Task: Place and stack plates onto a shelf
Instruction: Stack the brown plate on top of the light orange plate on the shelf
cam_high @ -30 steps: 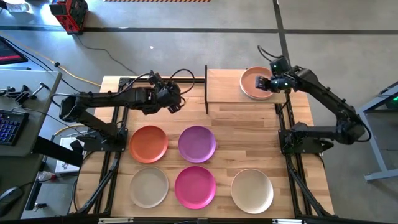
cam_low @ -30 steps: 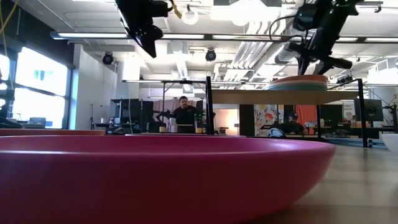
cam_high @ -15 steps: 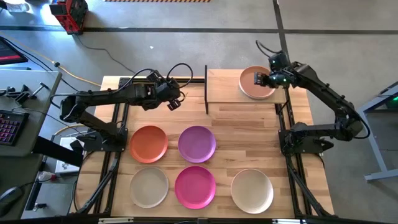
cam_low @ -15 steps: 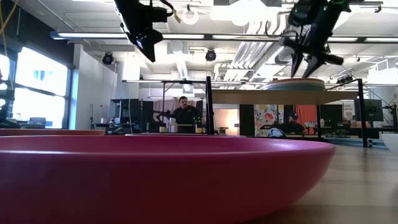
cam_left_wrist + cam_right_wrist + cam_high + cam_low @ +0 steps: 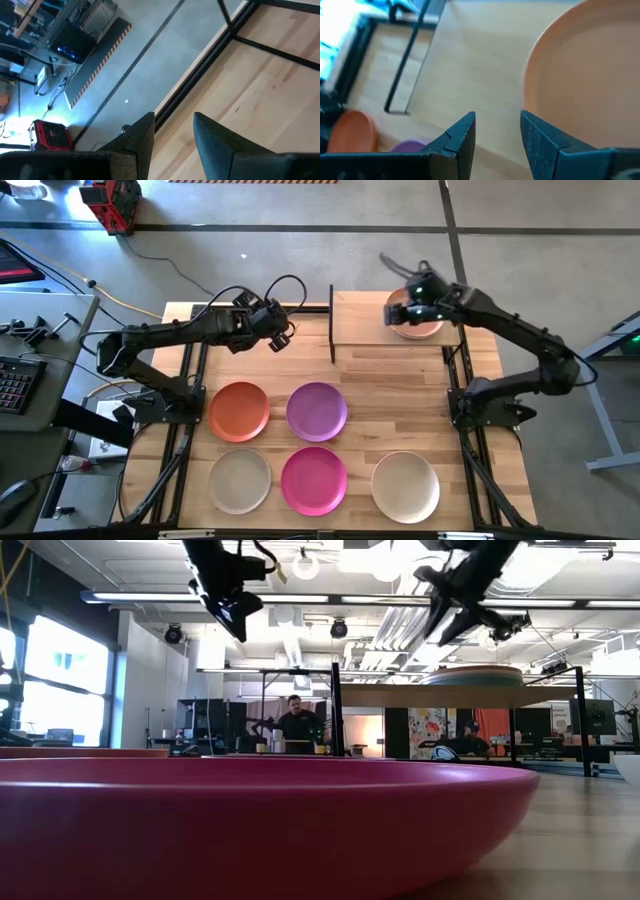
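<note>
Five round matte plates are counted on the wooden plank tabletop: one orange plate, one purple plate, one beige plate, one magenta plate and one off-white plate. One stack of plates, topped in peach-pink, is counted at the right end of the one raised light-wood shelf; its count cannot be told. Two dark arms are counted, each with one gripper: the left gripper and the right gripper.

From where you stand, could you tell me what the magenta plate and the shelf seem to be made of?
The magenta plate looks like matte moulded plastic or a similar composite: even colour, no glare, a smooth rounded rim in the low view. The shelf looks like a light wood board with visible grain, unglossed, on thin black posts, probably metal.
</note>
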Robot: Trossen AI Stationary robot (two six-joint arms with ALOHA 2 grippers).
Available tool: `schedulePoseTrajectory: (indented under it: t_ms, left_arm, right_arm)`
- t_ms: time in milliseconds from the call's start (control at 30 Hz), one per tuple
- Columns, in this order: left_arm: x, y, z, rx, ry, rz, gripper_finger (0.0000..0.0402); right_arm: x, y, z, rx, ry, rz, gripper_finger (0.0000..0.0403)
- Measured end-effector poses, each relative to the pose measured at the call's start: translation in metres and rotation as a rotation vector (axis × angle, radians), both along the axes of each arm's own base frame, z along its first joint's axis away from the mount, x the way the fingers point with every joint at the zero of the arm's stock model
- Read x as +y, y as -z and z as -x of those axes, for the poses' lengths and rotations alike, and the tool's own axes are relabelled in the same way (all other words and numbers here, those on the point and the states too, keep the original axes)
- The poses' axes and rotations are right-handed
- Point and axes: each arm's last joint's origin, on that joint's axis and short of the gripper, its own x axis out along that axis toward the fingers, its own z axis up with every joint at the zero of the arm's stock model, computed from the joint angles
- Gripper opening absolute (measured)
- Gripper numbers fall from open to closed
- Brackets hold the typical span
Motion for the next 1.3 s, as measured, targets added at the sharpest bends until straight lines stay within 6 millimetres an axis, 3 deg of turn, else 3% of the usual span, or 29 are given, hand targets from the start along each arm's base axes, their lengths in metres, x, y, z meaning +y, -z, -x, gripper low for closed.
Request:
schedulePoseTrajectory:
  t_ms: [233, 533, 1100, 1300]
  left_arm:
    - [0.010, 0.000, 0.004, 0.000, -0.037, 0.000, 0.0127]
    - [0.013, 0.000, 0.005, 0.004, -0.049, 0.001, 0.0127]
    - [0.013, 0.000, 0.005, 0.004, -0.048, 0.001, 0.0127]
    - [0.009, 0.006, 0.010, 0.031, -0.032, 0.100, 0.0127]
  right_arm:
    - [-0.003, 0.025, -0.026, 0.098, -0.032, -0.042, 0.0135]
    - [-0.011, 0.043, -0.038, 0.160, -0.035, -0.082, 0.0135]
    - [-0.013, 0.042, -0.021, 0.268, 0.053, -0.086, 0.0135]
    - [-0.011, 0.022, -0.026, 0.239, -0.022, -0.019, 0.0135]
